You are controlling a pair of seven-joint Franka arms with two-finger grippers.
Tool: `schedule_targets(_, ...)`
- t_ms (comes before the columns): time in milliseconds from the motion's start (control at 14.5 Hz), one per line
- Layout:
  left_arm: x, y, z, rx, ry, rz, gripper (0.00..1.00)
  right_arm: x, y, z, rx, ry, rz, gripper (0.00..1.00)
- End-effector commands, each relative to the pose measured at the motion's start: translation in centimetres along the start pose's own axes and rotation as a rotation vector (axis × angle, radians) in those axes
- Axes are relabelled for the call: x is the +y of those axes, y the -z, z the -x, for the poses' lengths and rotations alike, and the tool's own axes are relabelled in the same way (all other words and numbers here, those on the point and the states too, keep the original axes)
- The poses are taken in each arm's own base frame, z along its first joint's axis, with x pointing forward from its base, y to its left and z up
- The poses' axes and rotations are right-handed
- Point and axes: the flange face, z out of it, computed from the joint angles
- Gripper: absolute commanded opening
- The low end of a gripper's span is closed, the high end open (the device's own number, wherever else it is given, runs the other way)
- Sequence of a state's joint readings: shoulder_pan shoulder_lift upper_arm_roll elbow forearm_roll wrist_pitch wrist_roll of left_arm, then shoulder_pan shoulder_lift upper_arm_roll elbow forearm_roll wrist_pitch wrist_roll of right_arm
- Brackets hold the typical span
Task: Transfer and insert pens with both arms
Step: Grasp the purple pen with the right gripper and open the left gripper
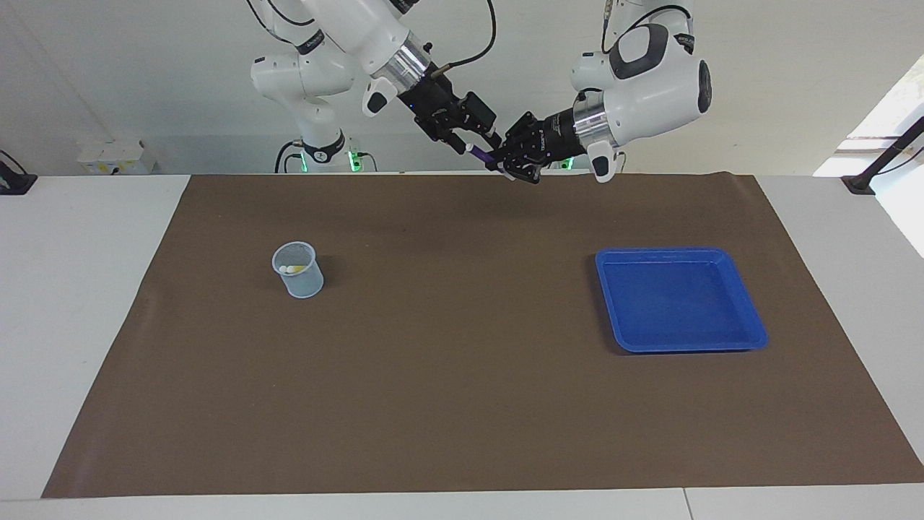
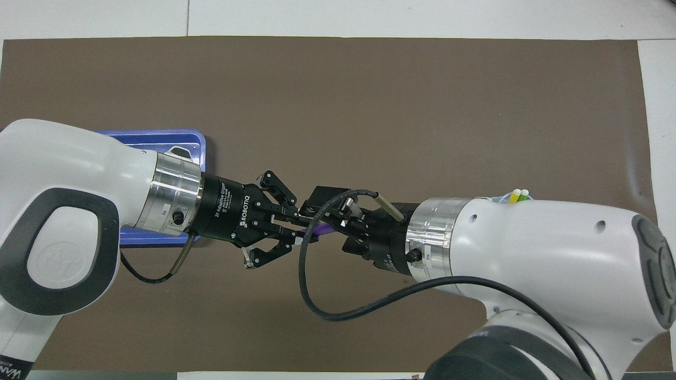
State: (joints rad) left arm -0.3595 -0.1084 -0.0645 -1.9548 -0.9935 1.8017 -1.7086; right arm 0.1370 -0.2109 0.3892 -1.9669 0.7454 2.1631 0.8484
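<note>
The purple pen (image 1: 482,154) (image 2: 321,229) hangs in the air over the middle of the brown mat, and my left gripper (image 1: 500,162) (image 2: 302,233) is shut on its rear end. Its whitish tip points into my right gripper (image 1: 468,144) (image 2: 336,224), whose fingers stand open on either side of the pen's front end. The yellow pen (image 2: 513,196) and the green pen (image 2: 523,194) stand in a pale mesh cup (image 1: 297,269) toward the right arm's end of the table; the right arm covers most of the cup in the overhead view.
A blue tray (image 1: 678,300) (image 2: 158,138) lies on the brown mat (image 1: 462,375) toward the left arm's end, with nothing showing in it. White tabletop borders the mat on all sides.
</note>
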Motion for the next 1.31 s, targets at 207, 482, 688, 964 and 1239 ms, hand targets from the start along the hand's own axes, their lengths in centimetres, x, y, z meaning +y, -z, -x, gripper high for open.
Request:
schedule_targets(207, -0.9, 0.1, -0.1, -0.018, 0.021, 0.016, 0.0, 0.7, 0.5, -0.3, 0.011, 0.025, 0.018, 0.08)
schedule_targets(482, -0.9, 0.1, -0.1, -0.018, 0.021, 0.016, 0.0, 0.8, 0.7, -0.7, 0.014, 0.052, 0.017, 0.07)
schedule_targets(688, -0.9, 0.2, -0.1, -0.018, 0.018, 0.02, 0.0, 0.9, 1.0, -1.1, 0.016, 0.057, 0.017, 0.0)
schedule_targets(964, -0.5, 0.7, 0.3, -0.022, 0.047, 0.056, 1.0, 0.9, 1.1, -1.1, -0.006, 0.066, 0.044, 0.0)
schedule_targets(1239, -0.2, 0.8, 0.1, -0.015, 0.043, 0.062, 1.0, 1.4, 4.6, -4.9, -0.027, 0.24, 0.175, 0.0)
